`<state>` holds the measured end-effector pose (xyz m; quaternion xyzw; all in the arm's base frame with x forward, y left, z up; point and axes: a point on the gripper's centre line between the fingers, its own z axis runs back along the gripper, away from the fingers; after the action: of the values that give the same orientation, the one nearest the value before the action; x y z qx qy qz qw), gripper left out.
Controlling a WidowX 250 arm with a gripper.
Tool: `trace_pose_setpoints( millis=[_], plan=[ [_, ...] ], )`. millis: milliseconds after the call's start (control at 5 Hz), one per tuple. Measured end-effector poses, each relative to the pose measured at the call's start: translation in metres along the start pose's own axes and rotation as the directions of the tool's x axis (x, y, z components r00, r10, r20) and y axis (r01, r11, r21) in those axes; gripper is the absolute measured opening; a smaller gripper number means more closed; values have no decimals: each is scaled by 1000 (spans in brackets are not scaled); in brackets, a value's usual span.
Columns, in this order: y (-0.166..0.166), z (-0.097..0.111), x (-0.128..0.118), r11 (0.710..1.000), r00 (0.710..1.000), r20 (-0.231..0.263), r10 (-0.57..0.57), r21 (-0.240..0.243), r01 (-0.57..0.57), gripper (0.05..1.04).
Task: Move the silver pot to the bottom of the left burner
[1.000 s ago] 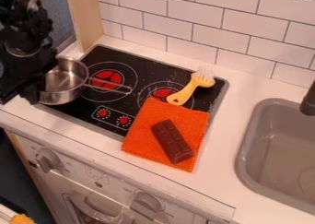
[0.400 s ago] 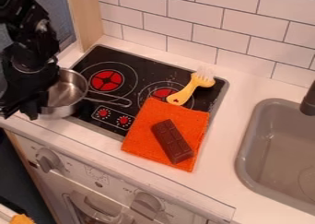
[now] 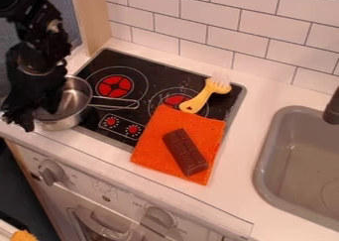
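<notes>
I have the silver pot (image 3: 65,121) at the front left of the stove (image 3: 159,80), below and to the left of the left burner (image 3: 114,87), with its base upright or close to it. Part of it reaches past the stove's edge over the table (image 3: 268,89). Its handle (image 3: 114,107) points right, passing just below the burner's red centre.

My pincer (image 3: 39,117) is at the pot's left side, and it looks released: the fingers stand apart, one over the inside of the pot, the other outside the wall. I can't tell whether either touches the metal.

I judge the pot to be light, stiff and smooth, so it should slide easily and turn if I push off-centre. The thin rim or the wire handle would be the place to grip; the round wall could slip. The placement looks about right to me, so I'd lift straight up and clear the rim first, as a snagged finger could tip or drag the pot.
</notes>
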<state>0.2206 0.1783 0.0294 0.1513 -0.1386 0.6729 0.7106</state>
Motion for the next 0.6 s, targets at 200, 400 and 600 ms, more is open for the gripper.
trace_pose_setpoints(
  millis=[200, 400, 600],
  plan=[
    [0, 1, -1, 1000, 1000, -11, -12, 5, 12, 1012],
    [-7, 10, 4, 999, 999, -3, -38, -29, 38, 1007],
    [-17, 30, 10, 993, 998, -5, -62, -103, 62, 1001]
  ],
)
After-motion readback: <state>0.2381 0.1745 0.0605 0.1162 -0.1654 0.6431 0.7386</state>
